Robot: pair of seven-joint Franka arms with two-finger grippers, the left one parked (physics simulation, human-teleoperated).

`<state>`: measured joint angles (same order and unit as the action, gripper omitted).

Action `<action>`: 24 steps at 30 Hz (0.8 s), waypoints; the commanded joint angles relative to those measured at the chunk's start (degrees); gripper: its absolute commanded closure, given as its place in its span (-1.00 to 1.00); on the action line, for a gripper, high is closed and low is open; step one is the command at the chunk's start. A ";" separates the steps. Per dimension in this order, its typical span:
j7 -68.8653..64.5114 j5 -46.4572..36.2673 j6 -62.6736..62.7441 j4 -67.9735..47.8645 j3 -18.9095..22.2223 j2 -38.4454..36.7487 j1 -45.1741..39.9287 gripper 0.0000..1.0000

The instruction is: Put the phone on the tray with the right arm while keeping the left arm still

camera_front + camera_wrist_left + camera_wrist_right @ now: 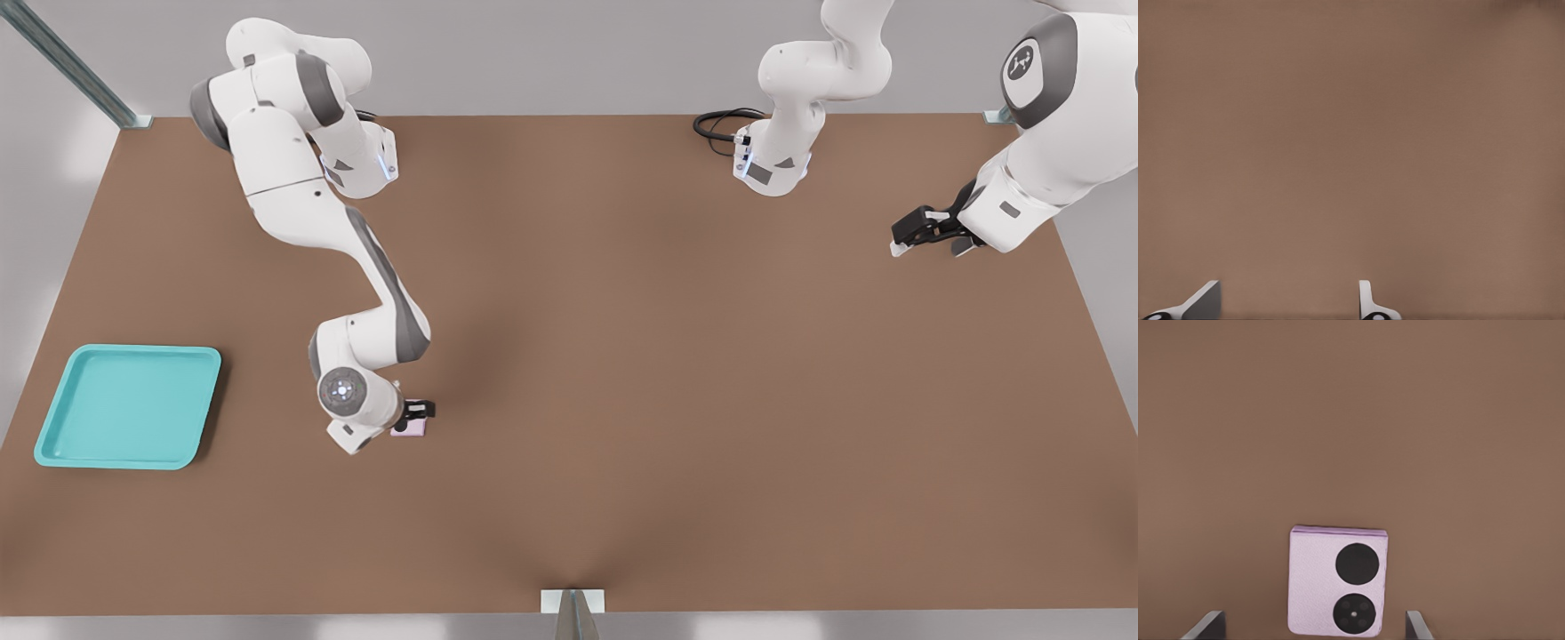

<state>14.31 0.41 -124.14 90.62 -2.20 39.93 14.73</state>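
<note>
My open end effector (1315,623) straddled the phone (1337,581) lying on the counter (622,356), ungrasped; the tray (62,436) waited empty near the counter's edge.

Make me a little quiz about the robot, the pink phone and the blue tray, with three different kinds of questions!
1. True or false: the phone already lies in the tray.
2. Where is the gripper of the right arm? A) over the tray B) at the phone, out on the table C) raised high at the table's far edge
3. Fill in: seen from the right wrist view, the phone lies flat with ___ black round lenses facing up.

Key: 1 false: it lies on the table, away from the tray toward the front view's right. 2 B: the open fingers stand either side of the phone. 3 two.
</note>
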 commanded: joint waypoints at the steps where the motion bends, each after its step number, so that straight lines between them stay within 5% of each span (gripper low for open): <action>1: 11.97 0.03 -7.08 1.49 -0.08 0.06 -0.14 -1.00; 19: 10.74 0.39 -18.68 5.45 -0.08 4.28 -0.84 -1.00; 21: 10.74 0.39 -18.33 5.36 -0.08 4.01 -0.58 -0.55; 24: 10.74 0.39 -18.07 5.45 -0.08 3.75 -0.49 -0.45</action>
<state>22.00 0.35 -141.80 96.12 -2.26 43.74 14.22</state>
